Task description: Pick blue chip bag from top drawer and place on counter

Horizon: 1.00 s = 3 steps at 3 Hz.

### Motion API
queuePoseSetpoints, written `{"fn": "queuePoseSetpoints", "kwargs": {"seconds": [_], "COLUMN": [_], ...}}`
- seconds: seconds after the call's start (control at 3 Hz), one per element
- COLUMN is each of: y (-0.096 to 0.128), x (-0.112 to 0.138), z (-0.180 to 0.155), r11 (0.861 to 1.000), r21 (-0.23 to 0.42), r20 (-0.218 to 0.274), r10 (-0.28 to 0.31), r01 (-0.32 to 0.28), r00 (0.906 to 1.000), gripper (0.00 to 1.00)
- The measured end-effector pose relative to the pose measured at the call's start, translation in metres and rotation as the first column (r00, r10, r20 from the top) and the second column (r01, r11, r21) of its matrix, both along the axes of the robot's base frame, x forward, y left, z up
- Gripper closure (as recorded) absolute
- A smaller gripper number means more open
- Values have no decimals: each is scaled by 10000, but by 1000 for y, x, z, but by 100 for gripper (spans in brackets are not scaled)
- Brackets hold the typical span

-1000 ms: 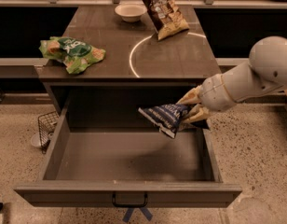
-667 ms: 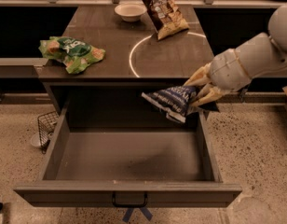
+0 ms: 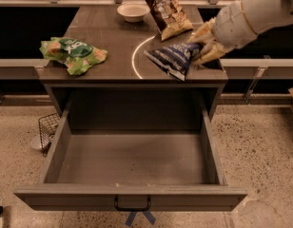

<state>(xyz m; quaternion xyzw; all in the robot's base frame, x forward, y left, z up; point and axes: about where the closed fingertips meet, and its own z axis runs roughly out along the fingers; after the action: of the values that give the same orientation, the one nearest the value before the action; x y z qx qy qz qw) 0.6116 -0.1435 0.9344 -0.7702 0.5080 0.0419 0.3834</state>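
Note:
The blue chip bag (image 3: 172, 59) is a navy foil bag with white lettering, held tilted just above the right front part of the counter (image 3: 113, 42), over the white circle arc. My gripper (image 3: 199, 46) comes in from the upper right on a white arm and is shut on the bag's right end, its cream fingers (image 3: 207, 32) above and below it. The top drawer (image 3: 132, 163) stands pulled wide open below the counter, with nothing inside and its black handle at the front.
A green bag (image 3: 73, 54) lies at the counter's left. A brown-and-cream bag (image 3: 166, 9) and a white bowl (image 3: 133, 12) sit at the back. A wire basket (image 3: 45, 127) stands on the floor left of the drawer.
The gripper has lifted the blue bag out of the drawer, up and back, to just over the counter's right front part. The drawer has stayed open.

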Motion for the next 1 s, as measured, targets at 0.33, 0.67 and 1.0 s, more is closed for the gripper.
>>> {"fn": "queuePoseSetpoints", "kwargs": {"seconds": [0.33,0.67,1.0], "y": [12,32,42], "x": [55,102,130], "z": [20,20,9], "r11": [9991,9981,9946], "r21": [-263,-181,6], "r20": [627,762,577], "r10": [-309,-574,-1038], "r01": [326,590,1040], "r00": [9976,9954,9929], "gripper": [100,82,59]}}
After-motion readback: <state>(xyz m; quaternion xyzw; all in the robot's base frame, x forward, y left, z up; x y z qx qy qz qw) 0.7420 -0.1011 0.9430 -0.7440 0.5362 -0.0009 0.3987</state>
